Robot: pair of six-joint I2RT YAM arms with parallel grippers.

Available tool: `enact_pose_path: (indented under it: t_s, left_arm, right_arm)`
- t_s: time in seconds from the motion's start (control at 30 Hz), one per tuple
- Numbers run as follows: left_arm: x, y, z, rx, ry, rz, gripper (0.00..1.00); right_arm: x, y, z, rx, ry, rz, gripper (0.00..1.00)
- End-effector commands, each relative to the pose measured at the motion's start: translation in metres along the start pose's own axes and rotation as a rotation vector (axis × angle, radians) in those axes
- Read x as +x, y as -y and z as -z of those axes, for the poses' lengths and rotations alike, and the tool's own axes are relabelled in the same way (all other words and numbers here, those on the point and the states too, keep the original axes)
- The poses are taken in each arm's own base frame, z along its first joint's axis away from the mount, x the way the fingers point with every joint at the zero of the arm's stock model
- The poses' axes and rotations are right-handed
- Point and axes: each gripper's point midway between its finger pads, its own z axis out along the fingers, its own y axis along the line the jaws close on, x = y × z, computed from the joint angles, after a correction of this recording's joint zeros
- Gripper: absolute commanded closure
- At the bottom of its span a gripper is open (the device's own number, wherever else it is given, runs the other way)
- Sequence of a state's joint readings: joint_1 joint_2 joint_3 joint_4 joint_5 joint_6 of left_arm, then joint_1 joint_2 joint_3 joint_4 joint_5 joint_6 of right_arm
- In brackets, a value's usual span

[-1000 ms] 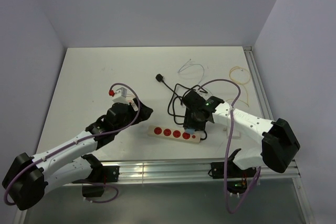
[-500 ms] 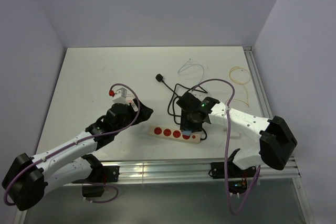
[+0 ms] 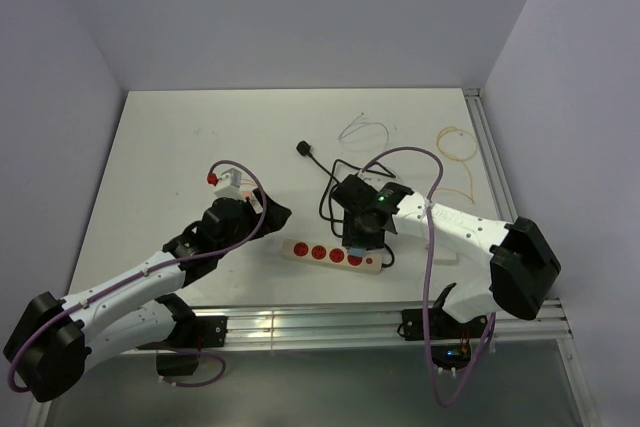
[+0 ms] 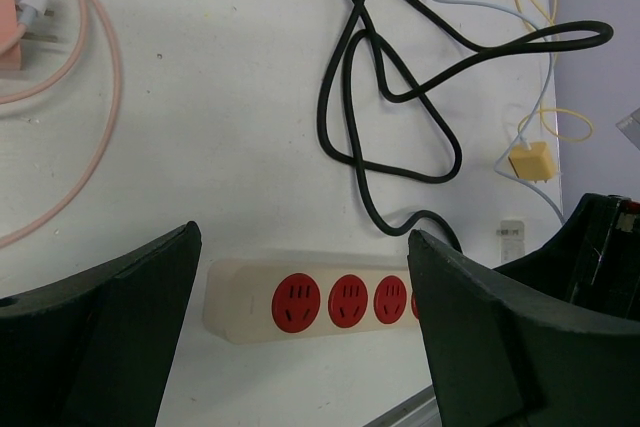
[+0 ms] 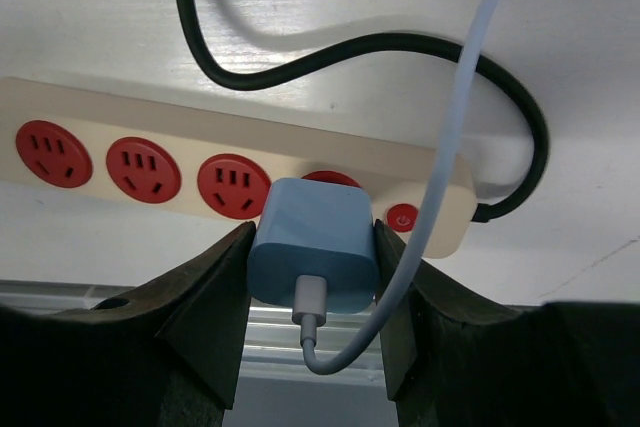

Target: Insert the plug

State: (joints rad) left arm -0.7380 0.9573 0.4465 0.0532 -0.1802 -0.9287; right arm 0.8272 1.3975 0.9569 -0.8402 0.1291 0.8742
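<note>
Right claw (image 5: 312, 269) clamps blue plug (image 5: 311, 235) over power strip (image 5: 130, 113); left claw (image 4: 303, 282) gapes empty.

white table (image 3: 170, 147), pink cable (image 4: 116, 97) curving by a pink adapter (image 4: 8, 22), yellow connector (image 4: 533, 160) well apart

Table (image 3: 180, 137): carries everything below; a rail (image 3: 300, 325) runs along its near edge.
Power strip (image 3: 320, 252): lies left to right at the near centre, just beyond the rail.
Plug (image 5: 310, 259): between the right gripper's (image 5: 312, 232) fingers, over the fourth socket from the left, just left of the switch (image 5: 402, 218).
Cord (image 3: 335, 182): leaves the strip's right end and loops on the far side of the strip.
Left gripper (image 4: 303, 242): at the strip's left end, nothing between its fingers.
Thin wires (image 3: 363, 130): beyond the cord.
</note>
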Motion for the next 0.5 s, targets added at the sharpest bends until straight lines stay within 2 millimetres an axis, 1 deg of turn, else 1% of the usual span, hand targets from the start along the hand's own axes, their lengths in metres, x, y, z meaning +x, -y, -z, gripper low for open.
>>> enact_pose_path:
  t_s: [0.0,0.13,0.23,0.33,0.47]
  left_arm:
    - [-0.008,0.008,0.002,0.043,0.031,-0.002,0.1]
    - [-0.008,0.009,0.002,0.048,0.029,0.002,0.1]
    - [-0.008,0.009,0.001,0.048,0.029,0.003,0.1]
    - [-0.008,0.01,0.001,0.053,0.025,0.006,0.1]
    - [-0.009,0.01,0.002,0.052,0.026,0.002,0.11]
  right_arm:
    - [-0.01,0.019,0.01,0.102,0.048,0.04,1.0]
    - [-0.007,0.018,0.016,0.088,0.043,0.039,1.0]
    - [0.001,0.018,0.014,0.083,0.025,0.047,1.0]
    - [-0.002,0.013,0.014,0.064,0.038,0.043,1.0]
    - [-0.013,0.002,0.025,0.044,0.078,0.046,1.0]
